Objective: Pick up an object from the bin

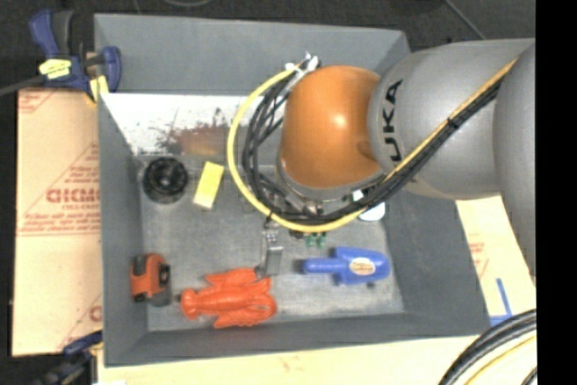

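Lying along the front wall of the bin (115, 239), an orange lobster toy (230, 297) is the thing nearest the gripper (271, 259), which hangs just above the toy's right end. Whether the gripper is open or closed cannot be told, and nothing shows in its grasp. A blue tool (347, 267) lies just to the right. A yellow block (209, 185) and a black disc (164, 178) sit farther back. Likely risks are that a grip on only the lobster's edge lets it slip out, or that the descent nudges the blue tool.
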Tool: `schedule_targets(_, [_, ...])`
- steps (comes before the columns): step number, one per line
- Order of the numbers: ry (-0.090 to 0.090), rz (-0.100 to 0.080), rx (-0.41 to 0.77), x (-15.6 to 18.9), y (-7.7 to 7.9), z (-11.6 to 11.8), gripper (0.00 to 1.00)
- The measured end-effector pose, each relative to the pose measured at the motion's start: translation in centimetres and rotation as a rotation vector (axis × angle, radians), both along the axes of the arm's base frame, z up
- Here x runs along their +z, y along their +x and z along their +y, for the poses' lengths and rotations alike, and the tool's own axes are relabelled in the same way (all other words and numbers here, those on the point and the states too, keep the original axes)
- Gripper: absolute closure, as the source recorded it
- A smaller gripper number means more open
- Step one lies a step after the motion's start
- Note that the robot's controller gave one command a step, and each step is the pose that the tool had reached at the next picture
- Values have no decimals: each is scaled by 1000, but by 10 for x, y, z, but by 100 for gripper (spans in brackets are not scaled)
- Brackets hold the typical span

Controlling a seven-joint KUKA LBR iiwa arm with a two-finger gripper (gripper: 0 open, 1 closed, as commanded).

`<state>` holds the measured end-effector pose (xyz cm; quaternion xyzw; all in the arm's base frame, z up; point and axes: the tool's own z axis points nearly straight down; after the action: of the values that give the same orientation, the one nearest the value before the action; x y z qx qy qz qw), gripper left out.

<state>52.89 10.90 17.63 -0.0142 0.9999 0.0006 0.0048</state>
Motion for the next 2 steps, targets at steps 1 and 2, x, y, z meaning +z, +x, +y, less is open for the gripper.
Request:
schedule_targets(1, [-1,3,62,-40,-2,9,0])
schedule_targets(2, [-1,9,19,-60,-21,18,0])
